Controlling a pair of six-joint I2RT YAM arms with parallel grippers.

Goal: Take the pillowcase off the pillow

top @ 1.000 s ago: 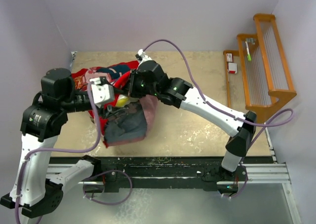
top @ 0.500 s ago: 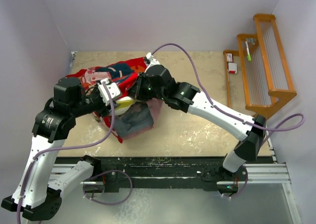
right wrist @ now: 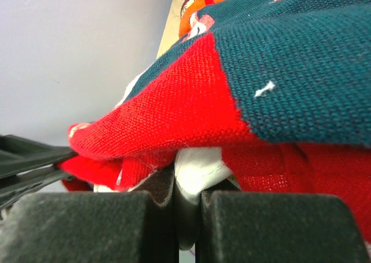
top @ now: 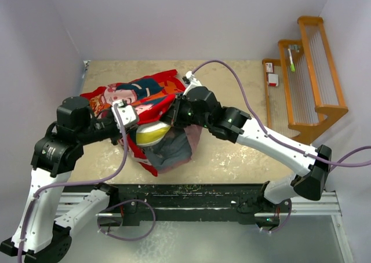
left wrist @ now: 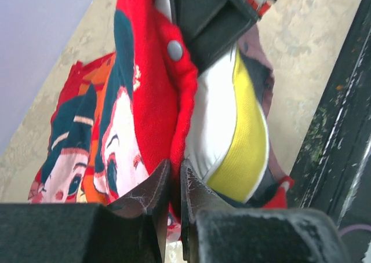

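The red-orange pillowcase (top: 139, 95), printed with cartoon faces, lies bunched at the table's left middle. The white pillow shows a yellow side band (top: 152, 135) poking out of the case's near opening. My left gripper (top: 128, 123) is shut on the red edge of the pillowcase (left wrist: 145, 101), its jaws (left wrist: 175, 179) pinching the hem beside the pillow (left wrist: 232, 130). My right gripper (top: 177, 115) reaches in from the right. It is shut on a fold of the white pillow (right wrist: 200, 167), jaws (right wrist: 188, 185) under the draped pillowcase (right wrist: 174, 101). Most of the pillow is hidden inside the case.
A wooden rack (top: 313, 72) stands against the right wall with a green-handled tool on it. A black rail (top: 191, 196) runs along the table's near edge. Bare tan tabletop (top: 243, 153) lies right of the bundle. Walls close in at the back and left.
My left gripper has closed onto the pillowcase edge. The right arm has shifted right and nearer with the pillow, and the yellow band now shows more outside the case.
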